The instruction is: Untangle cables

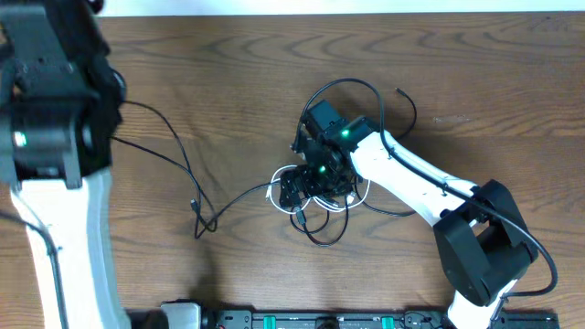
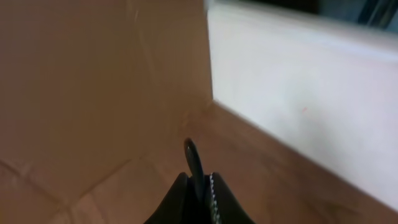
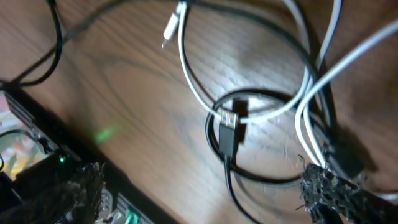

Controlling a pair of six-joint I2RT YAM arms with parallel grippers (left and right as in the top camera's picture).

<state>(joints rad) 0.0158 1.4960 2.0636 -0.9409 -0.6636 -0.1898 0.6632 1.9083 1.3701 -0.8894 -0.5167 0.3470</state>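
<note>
The cables lie tangled at the table's middle. One long black cable runs left from the tangle up to my left arm. A second black cable loops behind my right wrist. The white cable curls inside the tangle, and its loops show in the right wrist view around a black USB plug. My left gripper is shut on a thin black cable end. My right gripper is open just above the tangle, its fingers straddling the black plug's cord.
A strip of equipment with green lights runs along the table's front edge. A thick black wire hangs by the right arm's base. A white wall stands beyond the table's far edge.
</note>
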